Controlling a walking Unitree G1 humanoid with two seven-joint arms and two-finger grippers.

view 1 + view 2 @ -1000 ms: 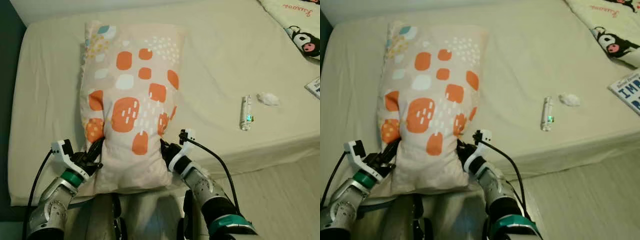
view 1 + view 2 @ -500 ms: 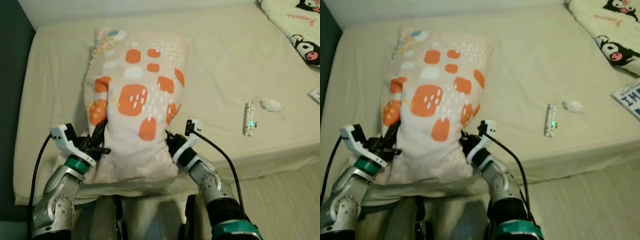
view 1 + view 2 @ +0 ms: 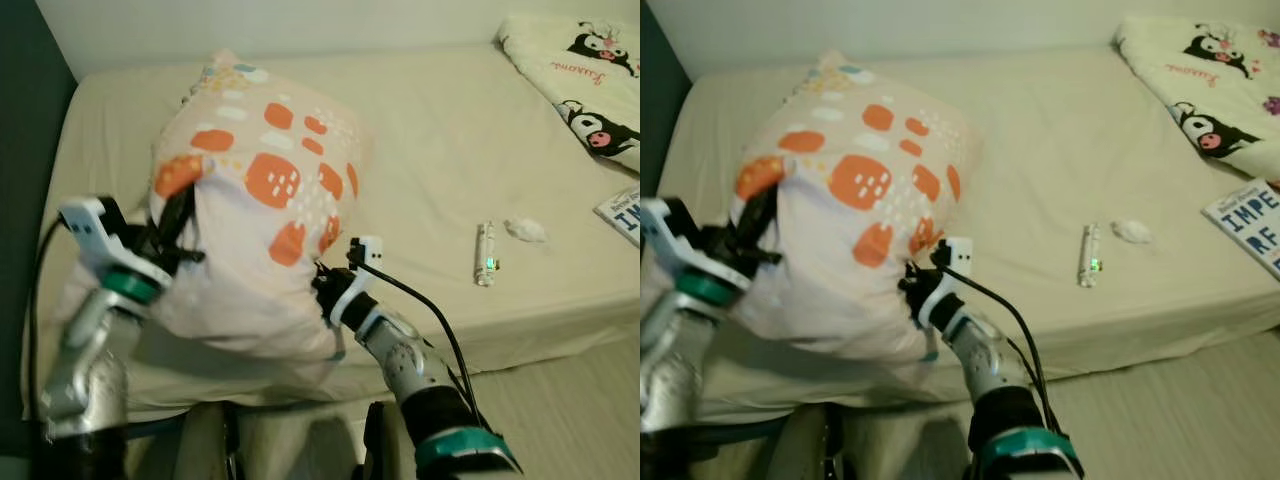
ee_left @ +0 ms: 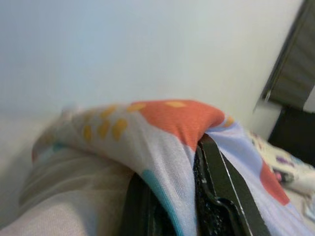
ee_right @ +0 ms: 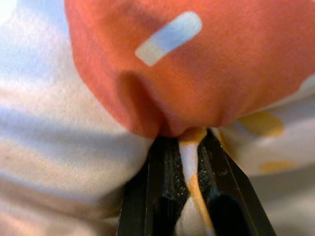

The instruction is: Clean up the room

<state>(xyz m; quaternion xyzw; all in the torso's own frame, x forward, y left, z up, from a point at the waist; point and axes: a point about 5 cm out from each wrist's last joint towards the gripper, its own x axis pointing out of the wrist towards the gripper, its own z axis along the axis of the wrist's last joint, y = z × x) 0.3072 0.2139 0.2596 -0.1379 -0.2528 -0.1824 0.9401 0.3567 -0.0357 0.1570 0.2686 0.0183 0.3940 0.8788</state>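
Lifted since a second ago, the near end of the pillow (image 3: 260, 215) now hangs above the bed (image 3: 440, 150), raised higher on the robot's left, while its far end rests on the cream sheet near the wall. It is pale pink with orange, white and yellow patches. A cream blanket (image 3: 590, 85) with black cartoon figures lies at the bed's far right corner, and a blue-lettered book (image 3: 1250, 225) lies near the right edge. The left end effector (image 3: 172, 232) is clamped on the pillow's left edge, fabric pinched between its black fingers (image 4: 219, 179). The right end effector (image 3: 322, 283) grips the pillow's lower right edge, cloth squeezed between its fingers (image 5: 162, 191). On the sheet to the right, apart from the pillow, lie a small white tube (image 3: 485, 253) and, just beside it, a crumpled white tissue (image 3: 525, 230).
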